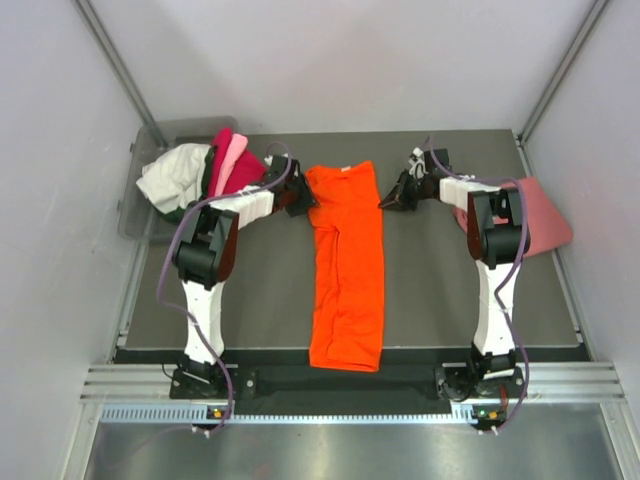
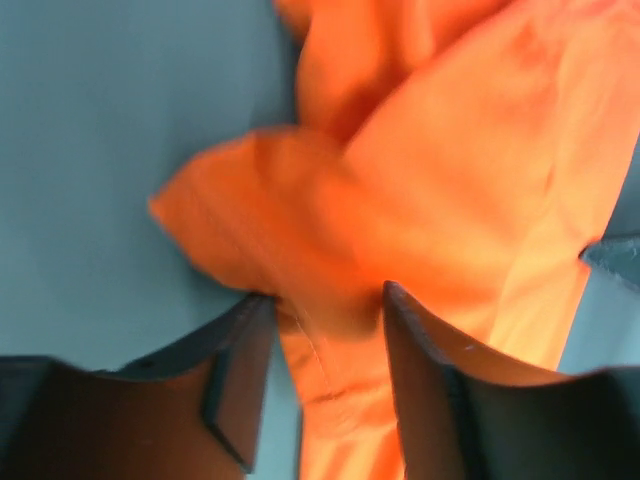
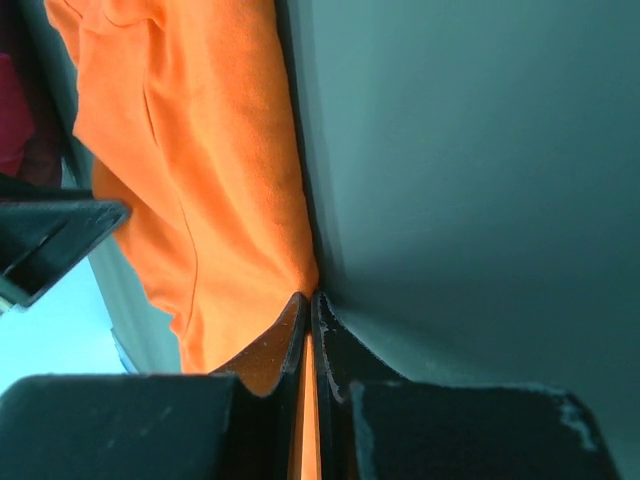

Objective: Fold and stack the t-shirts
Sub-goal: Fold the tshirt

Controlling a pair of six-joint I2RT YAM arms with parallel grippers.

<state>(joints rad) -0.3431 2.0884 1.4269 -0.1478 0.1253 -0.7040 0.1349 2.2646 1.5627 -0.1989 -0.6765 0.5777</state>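
A bright orange t-shirt [image 1: 345, 260] lies as a long narrow strip down the middle of the dark mat [image 1: 250, 290]. My left gripper [image 1: 303, 197] is at its far left corner. In the left wrist view the fingers [image 2: 322, 300] stand apart with a bunched fold of the orange cloth [image 2: 450, 180] between them. My right gripper [image 1: 385, 203] is at the far right edge. It [image 3: 312, 298] is shut on a thin edge of the orange shirt [image 3: 200, 150]. A salmon-pink t-shirt [image 1: 545, 215] lies at the mat's right edge.
A grey plastic bin [image 1: 130, 210] at the back left holds a heap of shirts: white [image 1: 175, 178], magenta [image 1: 225, 150] and light pink [image 1: 236, 160]. Pale walls close in on both sides. The arm bases stand at the near edge.
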